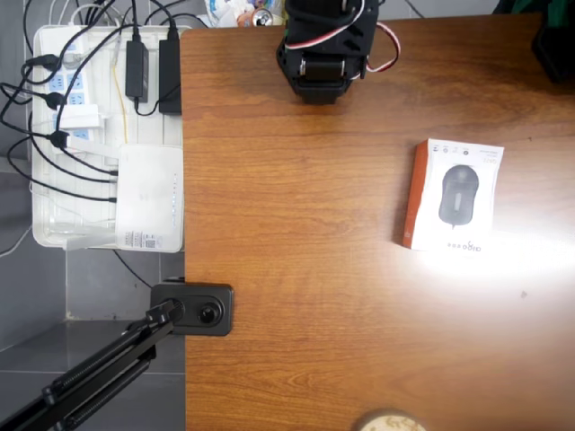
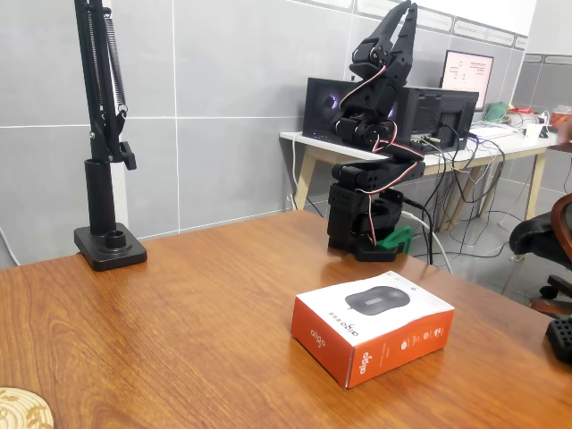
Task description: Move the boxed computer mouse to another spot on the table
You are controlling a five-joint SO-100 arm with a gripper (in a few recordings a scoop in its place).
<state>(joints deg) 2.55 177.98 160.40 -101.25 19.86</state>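
The boxed computer mouse (image 1: 454,195) lies flat on the brown wood-grain table (image 1: 296,224), right of centre in the overhead view. It is a white carton with a dark mouse pictured on top and an orange-red side (image 2: 372,326). The black arm (image 1: 325,45) stands folded at the table's far edge, well away from the box. In the fixed view my gripper (image 2: 404,11) points straight up, high above the arm's base, and its fingers meet at the tips with nothing between them.
A white tray (image 1: 54,235) of power strips, cables and a router-like box hangs off the table's left side. A black clamp mount (image 1: 193,308) grips the left edge. The base of a black stand (image 2: 109,246) sits far left. A round coaster (image 1: 389,422) lies at the near edge.
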